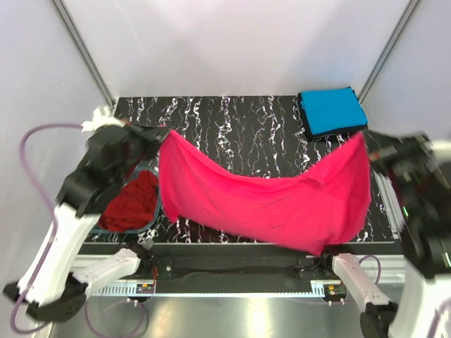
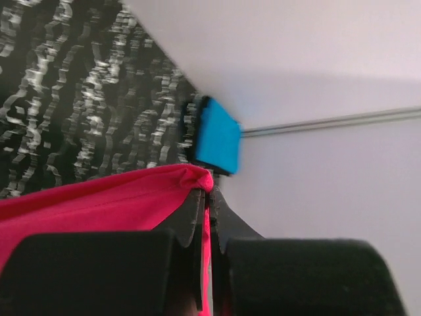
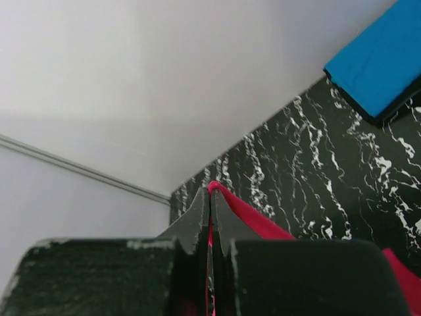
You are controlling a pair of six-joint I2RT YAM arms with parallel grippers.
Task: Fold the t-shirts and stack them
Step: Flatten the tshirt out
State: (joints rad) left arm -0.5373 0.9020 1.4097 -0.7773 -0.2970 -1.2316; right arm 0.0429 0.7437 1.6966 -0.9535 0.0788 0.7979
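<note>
With my left gripper [image 2: 209, 192] and right gripper [image 3: 210, 195] each clamped on a thin corner of the pink-red t-shirt [image 1: 261, 201], pulling them apart could slip one free.

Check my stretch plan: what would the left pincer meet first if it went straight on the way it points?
Likely the folded blue t-shirt in the far corner, straight beyond the left pincer, which is shut on the pink-red t-shirt. Depth is unclear; it might pass above.
</note>
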